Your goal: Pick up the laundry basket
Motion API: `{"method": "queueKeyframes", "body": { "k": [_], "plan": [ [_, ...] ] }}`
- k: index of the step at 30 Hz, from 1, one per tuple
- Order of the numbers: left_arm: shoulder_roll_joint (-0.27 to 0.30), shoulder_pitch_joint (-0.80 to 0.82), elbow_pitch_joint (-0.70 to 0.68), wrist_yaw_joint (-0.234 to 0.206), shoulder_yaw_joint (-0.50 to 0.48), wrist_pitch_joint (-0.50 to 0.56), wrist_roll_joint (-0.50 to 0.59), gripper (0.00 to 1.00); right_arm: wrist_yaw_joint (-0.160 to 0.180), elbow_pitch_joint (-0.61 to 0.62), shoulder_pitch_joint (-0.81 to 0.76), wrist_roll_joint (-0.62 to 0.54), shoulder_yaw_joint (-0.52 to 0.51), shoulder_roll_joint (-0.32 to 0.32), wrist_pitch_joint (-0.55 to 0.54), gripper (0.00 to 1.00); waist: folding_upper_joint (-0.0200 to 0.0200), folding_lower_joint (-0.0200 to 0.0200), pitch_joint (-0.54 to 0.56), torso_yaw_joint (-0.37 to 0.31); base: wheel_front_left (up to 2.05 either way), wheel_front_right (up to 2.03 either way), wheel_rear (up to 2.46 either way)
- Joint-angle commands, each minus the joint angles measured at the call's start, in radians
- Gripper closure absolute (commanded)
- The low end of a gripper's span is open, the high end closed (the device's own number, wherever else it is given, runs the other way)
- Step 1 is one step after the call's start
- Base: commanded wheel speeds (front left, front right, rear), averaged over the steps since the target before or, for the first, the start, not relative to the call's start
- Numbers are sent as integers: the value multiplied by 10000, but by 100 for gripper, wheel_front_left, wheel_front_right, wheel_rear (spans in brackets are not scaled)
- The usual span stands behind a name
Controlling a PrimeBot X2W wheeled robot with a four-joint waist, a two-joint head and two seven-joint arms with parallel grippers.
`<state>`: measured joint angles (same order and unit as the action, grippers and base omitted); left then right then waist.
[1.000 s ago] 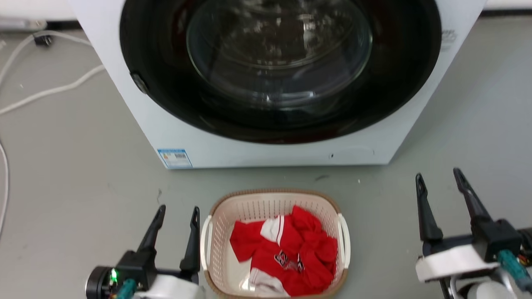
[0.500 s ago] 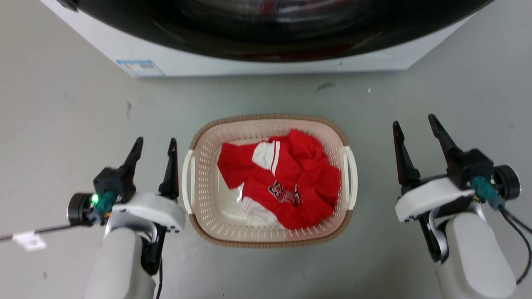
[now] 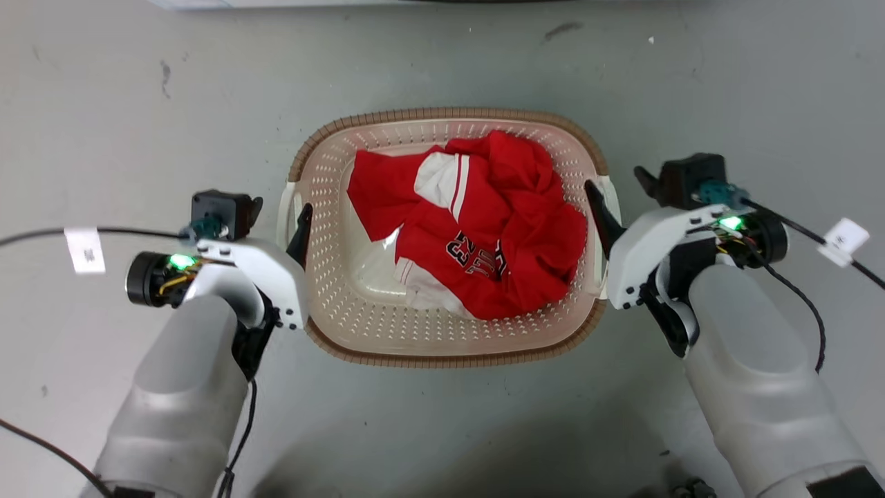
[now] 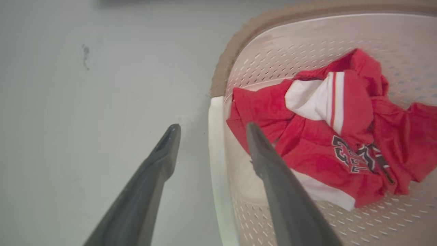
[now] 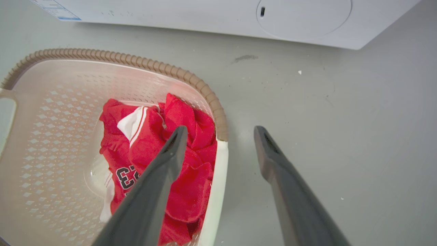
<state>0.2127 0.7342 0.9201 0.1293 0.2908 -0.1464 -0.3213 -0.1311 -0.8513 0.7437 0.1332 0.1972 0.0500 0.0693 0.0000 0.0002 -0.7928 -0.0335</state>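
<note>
The laundry basket (image 3: 442, 360) sits on the grey floor, cream with holes and a brown ribbed rim (image 5: 119, 58), holding a crumpled red and white shirt (image 3: 484, 221). My left gripper (image 3: 276, 211) is open and straddles the basket's white left handle (image 4: 215, 143), one finger inside the basket and one outside. My right gripper (image 3: 617, 188) is open in the same way over the white right handle (image 5: 218, 177). In the wrist views the left gripper (image 4: 212, 127) and the right gripper (image 5: 220, 130) each have the handle between their fingers, without closing on it.
The white washing machine's base (image 5: 205, 17) stands just beyond the basket. Thin black cables with white tags (image 3: 84, 249) trail from both wrists over the floor. A dark scuff mark (image 3: 561, 29) lies on the floor behind the basket.
The head camera has tilted down, so the washing machine has slid out of the top. Both grippers have moved in from beside the basket and now straddle its side handles.
</note>
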Motion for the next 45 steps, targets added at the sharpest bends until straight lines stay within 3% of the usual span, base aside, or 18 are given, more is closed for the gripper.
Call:
{"method": "queueKeyframes", "body": {
  "k": [1,12,19,29,30,31,32,40,45],
  "plan": [
    [86,205,131,11,145,134,-145,0,7,-193,217,150,123,5,-167,0,0,-2,-221,17,0,0,0],
    [614,1317,884,13,2363,1690,-2067,0,7,-2125,1526,1209,1399,6,-1789,0,0,-2,-765,83,0,0,0],
    [971,1707,753,14,3579,2488,-3054,0,7,-2804,1956,1602,1666,6,-1859,0,0,-2,-981,135,0,0,0],
    [1310,1990,735,12,4716,2693,-4156,0,7,-3273,2278,2097,2113,6,-1608,0,0,-2,-1172,132,0,0,0],
    [1278,1975,735,13,4798,2777,-4304,50,7,-3304,2283,2176,2143,6,-1584,0,0,-2,-1182,134,0,0,0],
    [1229,1941,660,14,4897,2898,-4503,100,7,-3344,2286,2246,2168,6,-1587,56,0,-2,-1186,140,0,0,0],
    [1244,1924,590,14,4993,2978,-4648,100,7,-3379,2312,2288,2193,6,-1550,100,0,-2,-1189,147,0,0,0],
    [1462,2048,525,-1,5587,2760,-5402,100,-9,-3712,2432,2467,2515,57,-1473,100,0,-2,-1049,211,0,0,0],
    [1620,1830,297,2,6099,3215,-6034,100,-7,-3964,2296,2494,2753,57,-1910,100,0,-2,-545,146,0,0,0]
  ]
}}
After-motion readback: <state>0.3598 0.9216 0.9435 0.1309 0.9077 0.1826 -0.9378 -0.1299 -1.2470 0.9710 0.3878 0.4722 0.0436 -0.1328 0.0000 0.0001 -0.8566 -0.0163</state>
